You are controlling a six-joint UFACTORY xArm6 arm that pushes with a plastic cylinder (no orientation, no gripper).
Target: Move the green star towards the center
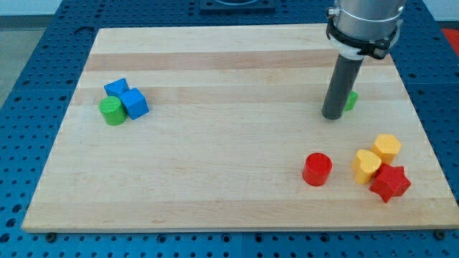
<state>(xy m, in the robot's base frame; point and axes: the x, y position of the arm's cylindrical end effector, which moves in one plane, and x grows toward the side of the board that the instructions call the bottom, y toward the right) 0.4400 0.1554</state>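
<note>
The tip (333, 117) stands on the wooden board (215, 179), just at the view's left of the green star (351, 101), apparently touching it. Since the board's centre lies at about 8 o'clock from the star, the tip sits on the wrong side for a push there; it probably needs to circle round to the star's 2 o'clock side first. The arm carries no fingers, only the rod, so there is no open or closed state to tell.

The star is mostly hidden behind the rod: only a small bright green sliver shows, and its points cannot be made out. It lies toward the board's upper right, at 1 o'clock from the red cylinder (317, 169).
</note>
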